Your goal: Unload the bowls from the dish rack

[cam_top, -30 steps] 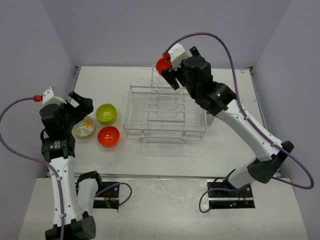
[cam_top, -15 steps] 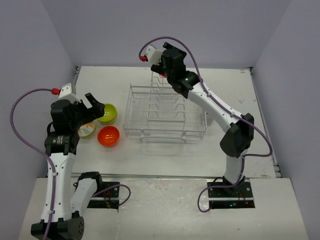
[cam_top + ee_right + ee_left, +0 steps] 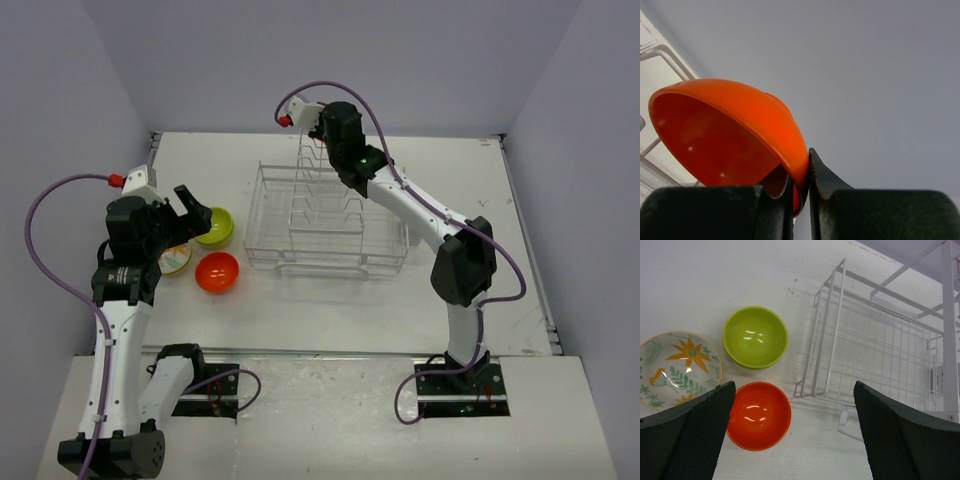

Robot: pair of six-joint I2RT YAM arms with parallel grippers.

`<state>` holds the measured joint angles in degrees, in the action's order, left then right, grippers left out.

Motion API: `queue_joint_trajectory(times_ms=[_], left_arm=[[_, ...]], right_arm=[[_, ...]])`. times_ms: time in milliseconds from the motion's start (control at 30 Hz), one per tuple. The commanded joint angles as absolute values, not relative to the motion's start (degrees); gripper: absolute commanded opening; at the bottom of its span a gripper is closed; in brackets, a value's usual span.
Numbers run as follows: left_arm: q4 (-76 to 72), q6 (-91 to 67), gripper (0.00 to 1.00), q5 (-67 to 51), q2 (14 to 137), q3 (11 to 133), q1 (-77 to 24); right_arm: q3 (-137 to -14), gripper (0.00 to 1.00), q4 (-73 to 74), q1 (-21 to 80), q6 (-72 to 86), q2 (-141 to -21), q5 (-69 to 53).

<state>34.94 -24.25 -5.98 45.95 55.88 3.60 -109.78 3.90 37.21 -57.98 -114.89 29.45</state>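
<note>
Hanging over dish rack (image 3: 330, 262), right end effector (image 3: 807, 172) pinches orange bowl (image 3: 740, 125); left one (image 3: 792, 395) spread.

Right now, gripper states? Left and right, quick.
Left gripper: open, holding nothing.
Right gripper: closed on the rim of an orange-red bowl.

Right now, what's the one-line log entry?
right claw: shut on orange bowl, near dish rack | left claw: open | unloaded: green bowl, second orange bowl, flowered bowl
</note>
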Motion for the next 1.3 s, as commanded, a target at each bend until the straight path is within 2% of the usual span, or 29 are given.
queue_joint_trajectory(times_ms=[0, 400, 567, 667, 700, 733, 767, 800, 867, 900, 933, 967, 1000, 1033, 1167, 1267], left_arm=[[33.6, -22.7, 1.0, -5.8, 46.1, 57.3, 3.2], [34.0, -22.8, 1.0, -6.8, 46.4, 60.3, 3.1], [34.1, -22.9, 1.0, -9.4, 46.6, 61.7, 3.1], [32.7, -24.8, 1.0, -12.8, 47.4, 63.8, 3.1], [31.7, -26.2, 1.0, -14.7, 48.3, 65.5, 3.1], [29.5, -27.0, 1.0, -17.5, 49.0, 66.6, 2.6], [28.3, -28.2, 1.0, -18.3, 51.3, 67.8, 1.7], [28.0, -28.6, 1.0, -17.6, 52.9, 71.9, -2.6], [28.5, -28.7, 1.0, -9.3, 58.8, 76.8, -9.9], [30.8, -27.6, 1.0, -4.1, 61.3, 82.7, -20.5], [32.7, -26.5, 1.0, 8.8, 63.9, 86.7, -26.1], [35.8, -24.3, 1.0, 14.8, 69.1, 93.6, -35.9], [36.6, -23.1, 1.0, 19.6, 71.5, 96.4, -39.3], [37.1, -22.2, 1.0, 24.2, 73.4, 98.8, -41.3], [33.6, -15.7, 0.96, 27.0, 79.2, 104.2, -47.0], [32.6, -12.6, 0.89, 27.7, 81.9, 106.5, -49.3]], right_arm=[[-107.8, 0.0, -4.7, 37.0, -58.9, -110.8, 32.2], [-105.9, 0.0, -11.8, 37.0, -63.3, -106.3, 33.0], [-107.6, 0.0, -9.9, 36.9, -62.5, -104.2, 33.4], [-111.8, 0.0, -4.7, 37.2, -56.5, -103.7, 35.9], [-114.3, 0.0, 3.6, 37.3, -47.6, -104.0, 36.6], [-121.9, 0.0, 9.6, 37.4, -41.0, -104.4, 36.8], [-126.2, 0.0, 22.9, 37.4, -34.3, -105.0, 35.8], [-129.9, 0.0, 28.7, 37.2, -21.2, -106.4, 34.9], [-138.6, 0.0, 38.4, 37.2, -10.8, -107.6, 31.2], [-140.3, 0.0, 46.1, 37.2, -3.1, -107.7, 29.0], [-141.1, 0.0, 48.8, 37.2, 0.0, -107.2, 25.1], [-140.1, 0.0, 52.3, 37.0, 5.9, -106.3, 23.1], [-138.2, 0.0, 53.1, 37.0, 7.7, -103.0, 21.4], [-135.5, 0.0, 53.3, 36.9, 9.0, -100.8, 19.4], [-121.7, 0.0, 53.2, 36.7, 15.0, -92.1, 7.9], [-116.1, 0.0, 51.9, 36.7, 16.4, -87.4, 6.0]])
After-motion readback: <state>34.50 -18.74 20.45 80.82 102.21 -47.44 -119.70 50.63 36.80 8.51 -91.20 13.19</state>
